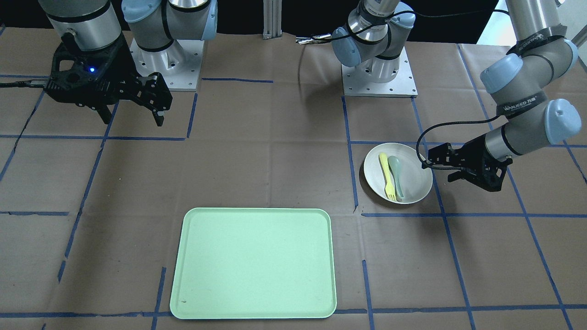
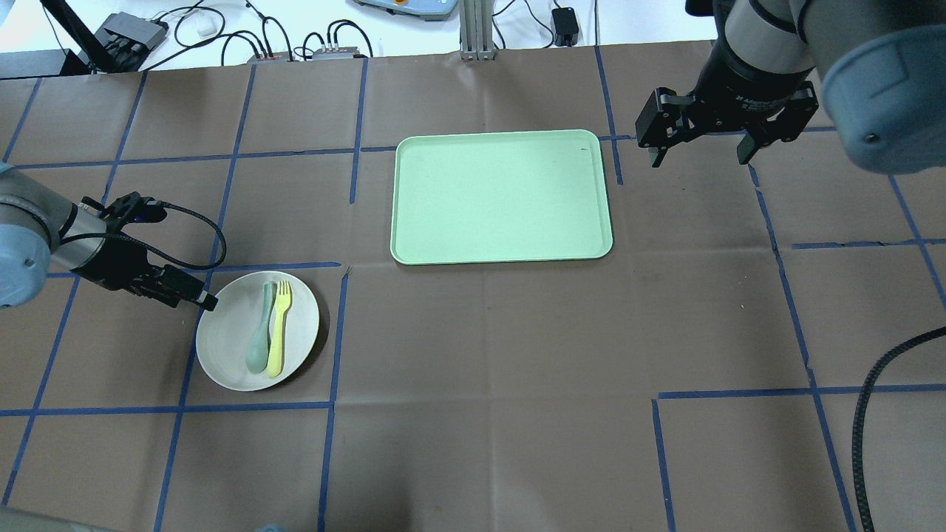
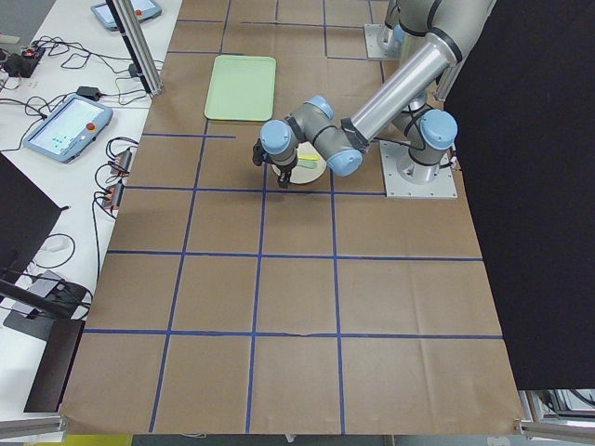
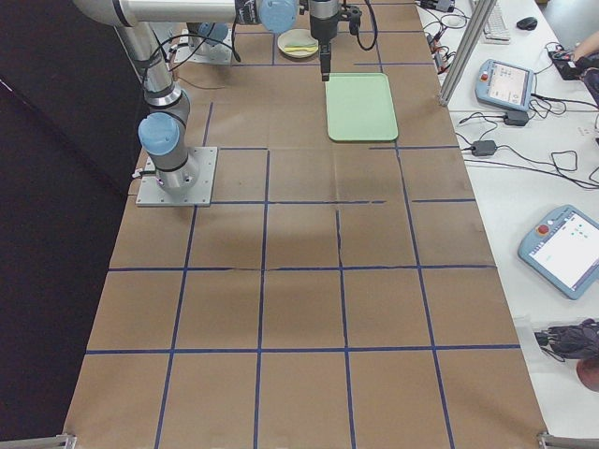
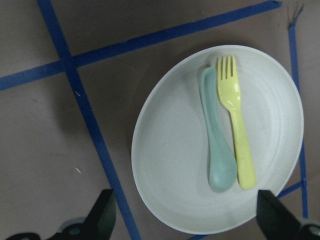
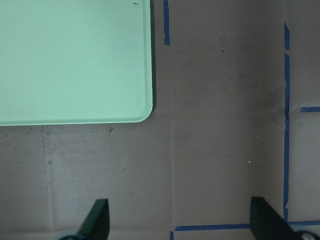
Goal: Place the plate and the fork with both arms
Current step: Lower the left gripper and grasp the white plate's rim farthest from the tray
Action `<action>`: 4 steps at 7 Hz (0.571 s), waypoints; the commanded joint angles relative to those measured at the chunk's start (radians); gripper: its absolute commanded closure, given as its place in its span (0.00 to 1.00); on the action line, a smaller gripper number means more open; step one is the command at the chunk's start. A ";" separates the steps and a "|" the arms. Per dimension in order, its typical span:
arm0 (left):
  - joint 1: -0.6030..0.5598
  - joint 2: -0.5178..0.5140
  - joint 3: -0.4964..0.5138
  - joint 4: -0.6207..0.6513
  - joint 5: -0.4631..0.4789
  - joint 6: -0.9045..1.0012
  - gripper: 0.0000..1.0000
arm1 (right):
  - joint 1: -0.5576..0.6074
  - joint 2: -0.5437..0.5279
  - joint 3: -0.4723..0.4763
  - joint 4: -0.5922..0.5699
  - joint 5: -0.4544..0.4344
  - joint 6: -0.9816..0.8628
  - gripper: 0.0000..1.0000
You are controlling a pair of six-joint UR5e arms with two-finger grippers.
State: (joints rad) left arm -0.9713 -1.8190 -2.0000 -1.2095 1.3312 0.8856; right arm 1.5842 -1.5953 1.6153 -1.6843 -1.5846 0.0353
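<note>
Plainly, the left gripper [image 2: 194, 295], jaws spread and empty, sat at the upper-left rim of the plate [image 2: 222, 347], lower left in the overhead view. The fork [image 2: 279, 329] lay on it, axis vertical, tines up. The right gripper [image 2: 698, 155], likewise spread, hung upper right, well apart.

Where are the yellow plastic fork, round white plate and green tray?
Pale-yellow plastic fork [image 5: 240, 145]: left wrist view, its handle.
Round off-white plate [image 5: 170, 165]: left wrist view, bare inside.
Mint-green rectangular tray [image 2: 502, 196]: overhead view, bare middle.
</note>
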 commanded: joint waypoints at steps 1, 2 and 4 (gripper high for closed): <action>0.045 -0.043 -0.034 0.065 -0.020 0.010 0.02 | -0.001 0.000 0.000 0.000 0.000 0.000 0.00; 0.045 -0.074 -0.037 0.100 -0.033 0.004 0.08 | 0.000 0.000 0.000 0.000 0.000 0.000 0.00; 0.042 -0.056 -0.039 0.094 -0.037 -0.027 0.27 | 0.000 0.000 0.000 0.000 -0.002 0.000 0.00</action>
State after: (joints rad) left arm -0.9295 -1.8781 -2.0359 -1.1155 1.2974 0.8702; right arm 1.5844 -1.5954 1.6153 -1.6843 -1.5856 0.0353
